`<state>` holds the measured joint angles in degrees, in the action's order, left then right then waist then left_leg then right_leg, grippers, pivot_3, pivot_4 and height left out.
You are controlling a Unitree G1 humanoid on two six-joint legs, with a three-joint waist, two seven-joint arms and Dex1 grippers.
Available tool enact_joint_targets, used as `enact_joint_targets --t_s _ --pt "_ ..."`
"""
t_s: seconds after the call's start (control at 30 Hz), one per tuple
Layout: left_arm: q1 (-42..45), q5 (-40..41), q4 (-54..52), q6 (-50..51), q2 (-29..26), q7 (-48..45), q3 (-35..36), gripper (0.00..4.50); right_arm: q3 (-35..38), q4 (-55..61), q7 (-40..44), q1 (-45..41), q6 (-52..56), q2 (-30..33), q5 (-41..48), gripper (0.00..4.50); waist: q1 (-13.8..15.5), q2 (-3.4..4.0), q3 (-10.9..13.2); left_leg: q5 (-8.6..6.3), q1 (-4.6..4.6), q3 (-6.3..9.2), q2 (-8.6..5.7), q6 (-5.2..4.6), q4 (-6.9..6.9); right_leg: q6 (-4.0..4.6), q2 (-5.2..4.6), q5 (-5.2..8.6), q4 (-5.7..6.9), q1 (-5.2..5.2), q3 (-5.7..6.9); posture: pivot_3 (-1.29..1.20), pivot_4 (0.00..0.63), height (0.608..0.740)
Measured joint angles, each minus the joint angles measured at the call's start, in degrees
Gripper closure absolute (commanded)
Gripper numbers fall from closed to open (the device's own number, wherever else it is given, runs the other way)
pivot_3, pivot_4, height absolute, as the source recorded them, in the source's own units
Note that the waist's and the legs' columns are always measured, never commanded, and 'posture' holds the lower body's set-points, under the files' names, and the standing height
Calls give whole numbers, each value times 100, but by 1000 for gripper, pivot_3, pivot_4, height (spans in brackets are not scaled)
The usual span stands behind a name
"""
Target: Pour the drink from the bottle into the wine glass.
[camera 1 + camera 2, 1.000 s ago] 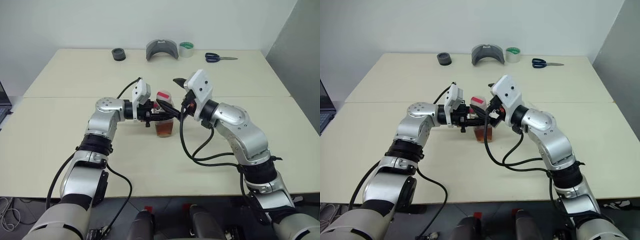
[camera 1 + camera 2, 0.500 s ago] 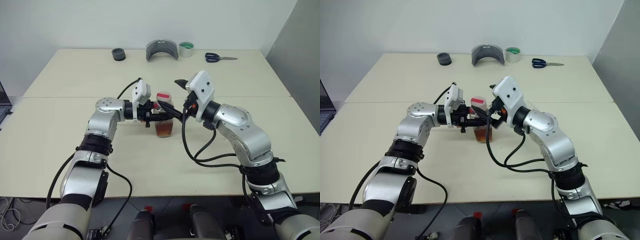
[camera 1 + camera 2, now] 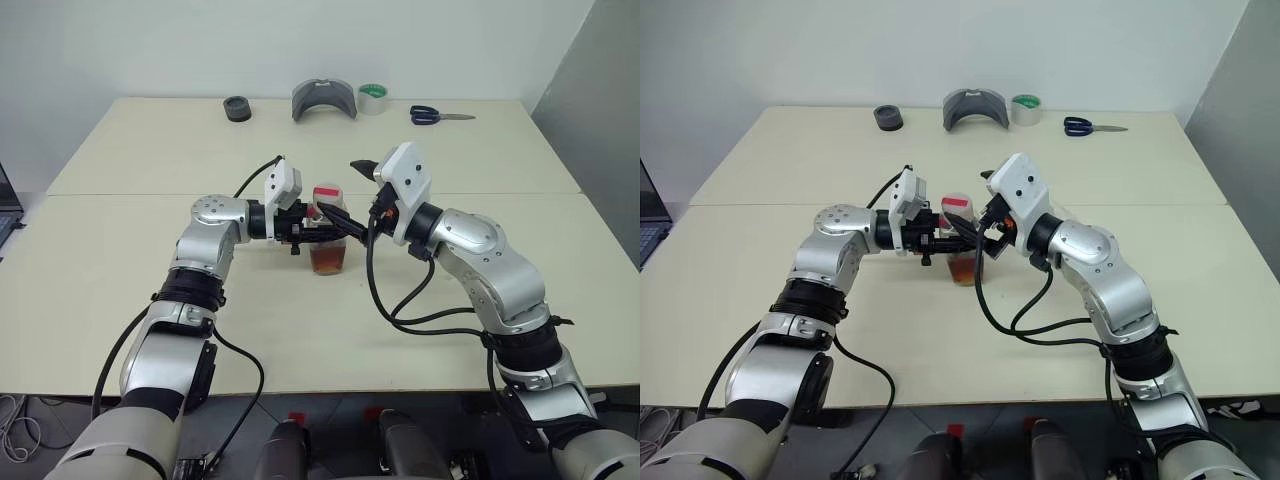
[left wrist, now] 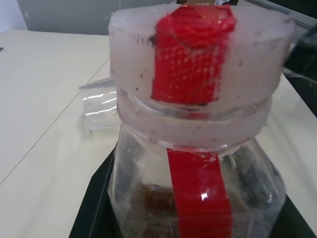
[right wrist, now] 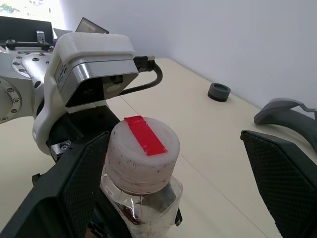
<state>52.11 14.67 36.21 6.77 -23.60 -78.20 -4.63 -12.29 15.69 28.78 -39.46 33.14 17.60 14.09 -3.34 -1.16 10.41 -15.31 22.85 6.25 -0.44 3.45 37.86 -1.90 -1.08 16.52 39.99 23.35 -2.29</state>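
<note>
Bottle, head views: the bottle (image 3: 328, 232) is standing upright on the table (image 3: 150, 260), between the two grippers, and the drink (image 3: 328, 259) is filling only its lower part.
Left gripper, head views: the left gripper (image 3: 322, 228) is reaching in from the left side and is gripping the bottle at its upper body, with the fingers closed on it.
Right gripper, head views: the right gripper (image 3: 976, 222) is staying just beside the cap (image 3: 326, 192), on the side opposite the left gripper, with its fingers spread wide and holding nothing.
Far edge of table, head views: a black ring (image 3: 237, 108), a grey curved piece (image 3: 324, 98), a tape roll (image 3: 373, 97) and scissors (image 3: 438, 115) are lying well apart from both grippers.
Left wrist view: the bottle (image 4: 198, 193) is sitting directly between this gripper's black fingers (image 4: 94, 218); the white cap (image 4: 198, 54) with a red strip is above them, and a clear object (image 4: 101, 104) is lying on the table behind; I cannot tell what it is.
Right wrist view: the cap (image 5: 142, 154) is lying between the two wide-apart fingers (image 5: 74, 188), closer to one of them, and I cannot tell if it is touching; the left gripper's white housing (image 5: 91, 64) is just behind the bottle.
</note>
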Motion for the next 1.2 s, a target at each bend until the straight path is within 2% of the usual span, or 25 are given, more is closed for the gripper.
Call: enact_joint_targets --t_s 1.2 --pt "40 -49 266 -140 -13 -5 0 2791 16 36 -1 40 21 93 17 0 1 0 0 0 0 0 0 0 0 0 0 0 0 0 0 0 150 740"
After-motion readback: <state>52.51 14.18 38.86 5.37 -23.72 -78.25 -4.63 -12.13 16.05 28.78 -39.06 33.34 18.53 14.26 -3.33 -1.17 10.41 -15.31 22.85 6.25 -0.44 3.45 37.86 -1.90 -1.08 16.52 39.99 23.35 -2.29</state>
